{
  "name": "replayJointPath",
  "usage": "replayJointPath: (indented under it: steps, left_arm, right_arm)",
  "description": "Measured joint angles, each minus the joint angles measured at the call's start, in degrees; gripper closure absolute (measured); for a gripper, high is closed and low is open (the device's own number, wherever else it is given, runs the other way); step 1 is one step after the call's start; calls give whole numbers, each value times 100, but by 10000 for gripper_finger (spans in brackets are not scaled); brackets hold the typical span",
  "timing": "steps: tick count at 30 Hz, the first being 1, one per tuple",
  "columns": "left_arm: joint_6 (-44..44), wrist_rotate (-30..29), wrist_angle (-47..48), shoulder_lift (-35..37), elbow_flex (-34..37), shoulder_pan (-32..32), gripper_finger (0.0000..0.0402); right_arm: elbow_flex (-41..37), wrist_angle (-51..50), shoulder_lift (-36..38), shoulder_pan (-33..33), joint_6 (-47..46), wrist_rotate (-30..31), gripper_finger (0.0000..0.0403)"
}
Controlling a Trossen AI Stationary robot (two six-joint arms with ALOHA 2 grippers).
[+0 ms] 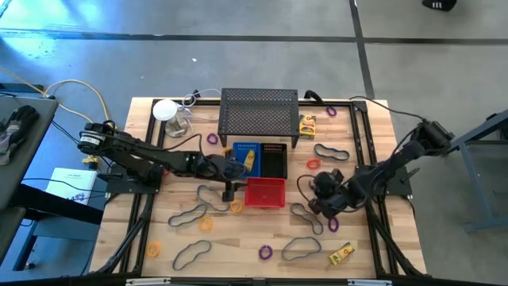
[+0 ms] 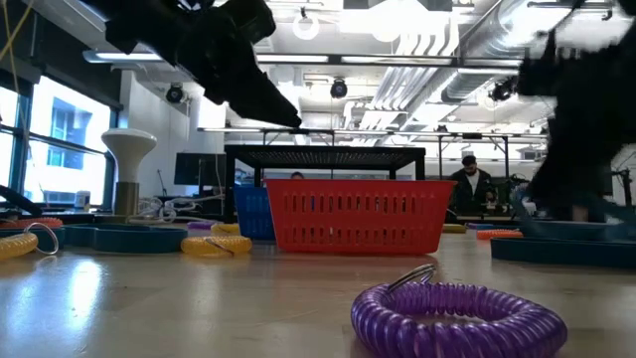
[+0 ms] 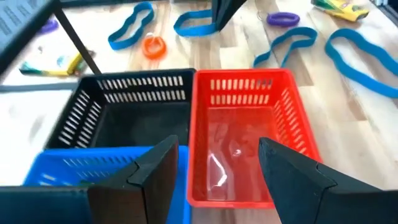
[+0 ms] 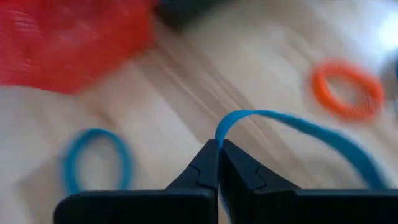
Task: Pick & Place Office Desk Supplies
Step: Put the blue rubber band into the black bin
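Note:
My left gripper (image 1: 229,189) hangs open over the left rim of the red bin (image 1: 265,191); in the left wrist view its fingers (image 3: 214,152) frame the red bin (image 3: 245,134) and hold nothing. My right gripper (image 1: 316,206) is low over the table right of the red bin, shut on a blue looped cord (image 4: 298,130). Other cords (image 1: 193,253) (image 1: 300,248), orange rings (image 1: 205,223) (image 1: 314,164), a purple ring (image 1: 265,253) (image 2: 457,313) and a yellow box (image 1: 341,254) lie flat on the table. My right gripper pinches the blue cord at a bend of its loop (image 4: 219,132) between the two fingertips, only at their free ends. The fingers come slanting down from the table's right. The cord arcs away from the tips (image 4: 348,152) toward the table.
The blue bin (image 1: 244,156), with a yellow box in it, and the black bin (image 1: 275,159) stand behind the red bin, in front of the black mesh rack (image 1: 259,111). A white-capped jar (image 1: 168,115) is at the far left. People show in the room behind.

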State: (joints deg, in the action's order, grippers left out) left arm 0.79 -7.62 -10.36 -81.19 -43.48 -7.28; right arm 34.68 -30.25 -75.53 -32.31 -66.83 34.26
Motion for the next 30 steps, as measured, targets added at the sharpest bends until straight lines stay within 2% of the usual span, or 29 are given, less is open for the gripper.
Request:
replayJointPath:
  steps: [4, 7, 13, 16, 22, 30]
  left_arm:
    - [316, 9, 241, 0, 0, -162, 186]
    - [361, 9, 239, 0, 0, -303, 186]
    - [368, 11, -77, 0, 0, -553, 186]
    - [375, 12, -107, 0, 0, -632, 186]
    - [751, 12, -107, 0, 0, -737, 186]
    - [1088, 13, -87, 0, 0, -955, 186]
  right_arm:
    - [558, 193, 2, -263, 918, 785, 400]
    - [867, 725, 4, -297, 1987, 1073, 400]
    - [953, 2511, 9, -102, 4407, 943, 400]
    - [955, 3034, 9, 139, 5117, 576, 400]
    - [955, 3443, -40, 864, 5532, 33, 400]
    - [961, 3837, -649, 1570, 5639, 493, 400]
